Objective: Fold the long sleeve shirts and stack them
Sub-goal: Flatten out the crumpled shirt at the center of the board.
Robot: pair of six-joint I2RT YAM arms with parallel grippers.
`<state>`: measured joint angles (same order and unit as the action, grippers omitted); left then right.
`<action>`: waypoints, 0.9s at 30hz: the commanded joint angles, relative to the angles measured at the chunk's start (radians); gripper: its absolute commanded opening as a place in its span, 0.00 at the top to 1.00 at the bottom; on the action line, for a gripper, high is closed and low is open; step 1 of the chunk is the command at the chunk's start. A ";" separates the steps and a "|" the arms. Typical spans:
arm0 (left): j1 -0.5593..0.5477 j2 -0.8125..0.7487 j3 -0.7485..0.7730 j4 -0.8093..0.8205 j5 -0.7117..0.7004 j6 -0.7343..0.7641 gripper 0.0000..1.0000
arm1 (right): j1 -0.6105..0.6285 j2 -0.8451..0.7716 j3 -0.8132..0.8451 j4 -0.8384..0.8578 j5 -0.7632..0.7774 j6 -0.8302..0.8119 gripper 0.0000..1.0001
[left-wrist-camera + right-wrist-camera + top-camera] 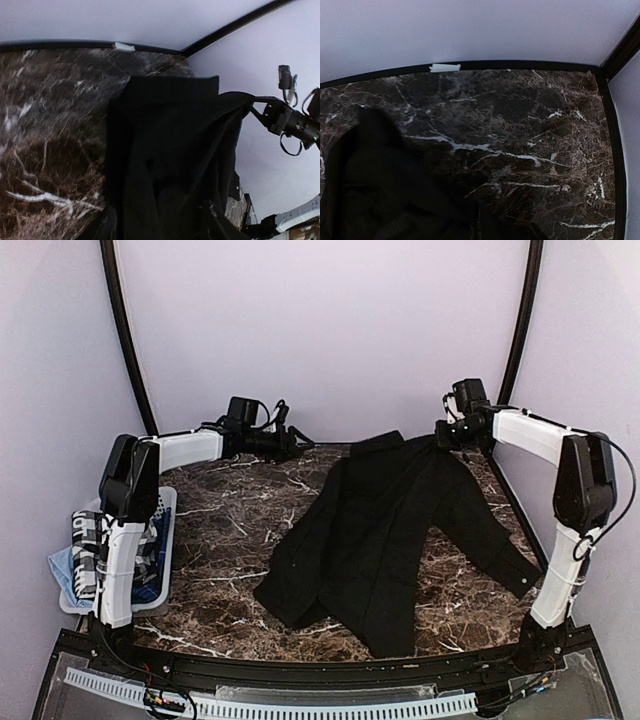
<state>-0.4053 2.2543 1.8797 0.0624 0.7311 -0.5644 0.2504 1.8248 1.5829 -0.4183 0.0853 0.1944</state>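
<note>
Here, the black shirt (380, 530) is shown rumpled across the centre and right of the marble table (220, 530), its upper corner clamped in the closed right gripper (447, 432) at upper right; the left gripper (290, 445) is seen clear of the cloth at upper centre, its jaw state not discernible. A slip of that single pinched corner may be caused by the cloth's drag, and the sleeve at lower right could be pulled off the edge. The white basket (168, 502) at far left is set well apart, obstructing nothing.
</note>
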 commanded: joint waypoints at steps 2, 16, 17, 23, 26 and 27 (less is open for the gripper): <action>-0.005 -0.102 0.016 -0.245 -0.238 0.019 0.37 | -0.035 0.118 0.081 0.027 0.047 0.030 1.00; -0.256 -0.537 -0.751 -0.288 -0.593 0.028 0.36 | 0.032 -0.127 -0.212 0.034 0.070 0.031 0.33; -0.281 -0.547 -0.764 -0.285 -0.591 0.018 0.37 | 0.052 -0.157 -0.250 0.039 0.059 0.037 0.33; -0.382 -0.588 -0.842 -0.370 -0.714 -0.074 0.39 | 0.207 -0.335 -0.501 0.079 -0.006 0.095 0.33; -0.406 -0.666 -0.929 -0.391 -0.753 -0.154 0.39 | 0.289 -0.394 -0.601 0.088 -0.010 0.140 0.33; -0.415 -0.685 -0.969 -0.394 -0.747 -0.173 0.39 | 0.313 -0.409 -0.625 0.090 -0.013 0.157 0.33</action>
<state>-0.7918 1.6947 1.0096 -0.2634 0.0563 -0.6258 0.4904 1.4704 1.0554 -0.3614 0.0967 0.2745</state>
